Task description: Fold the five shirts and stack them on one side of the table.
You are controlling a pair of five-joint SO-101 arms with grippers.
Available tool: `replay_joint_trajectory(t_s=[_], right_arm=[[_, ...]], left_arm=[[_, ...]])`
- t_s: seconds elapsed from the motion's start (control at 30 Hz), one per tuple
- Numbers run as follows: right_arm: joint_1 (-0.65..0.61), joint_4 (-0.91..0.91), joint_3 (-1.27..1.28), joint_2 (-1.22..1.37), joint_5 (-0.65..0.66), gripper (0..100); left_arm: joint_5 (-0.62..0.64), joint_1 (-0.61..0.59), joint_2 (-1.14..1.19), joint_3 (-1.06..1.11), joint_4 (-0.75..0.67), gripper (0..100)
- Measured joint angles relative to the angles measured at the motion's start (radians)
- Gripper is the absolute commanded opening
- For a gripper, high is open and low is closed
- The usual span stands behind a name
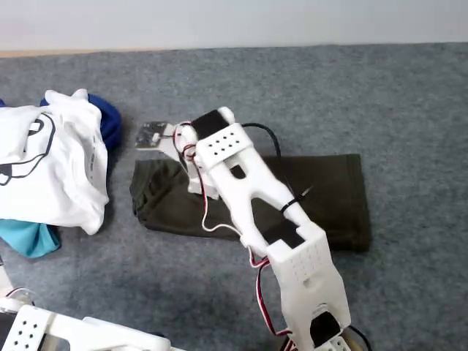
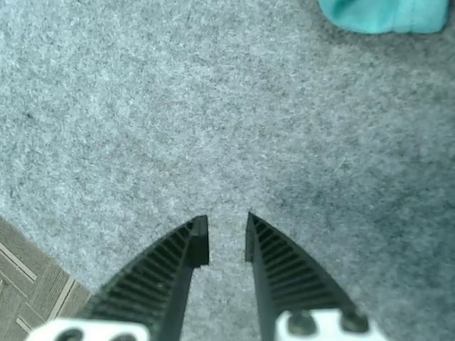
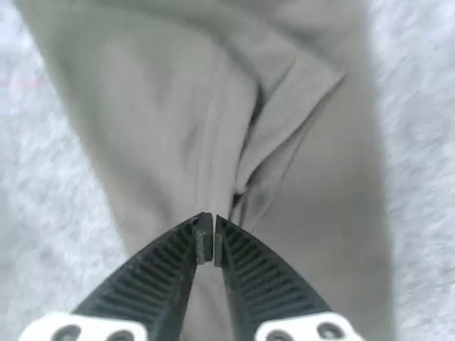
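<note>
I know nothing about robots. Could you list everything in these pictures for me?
white shirt: one, white with black print, crumpled on top of the pile at the table's left side
blue shirt: one, blue, under the white shirt, far side
teal shirt: one, teal, under the white shirt, near side
olive shirt: one, dark olive, lying mid-table
table: one, grey fuzzy surface
right gripper: one, black fingers, closed above the olive shirt
left gripper: one, black fingers, open above bare table
</note>
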Motion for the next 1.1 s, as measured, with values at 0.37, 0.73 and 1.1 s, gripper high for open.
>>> replay_joint_trajectory(t_s=[0.37,0.73,1.1], right_arm=[[0.002,-0.175,0.000,0.149,-0.054,1.0],[0.002,-0.115,-0.037,0.147,-0.063,1.0],[0.098,0.140,-0.161,-0.018,-0.222,0.9]], left_arm=[[0.000,0.000,0.000,0.000,0.000,10],[0.000,0.000,0.000,0.000,0.000,10],[0.000,0.000,0.000,0.000,0.000,10]])
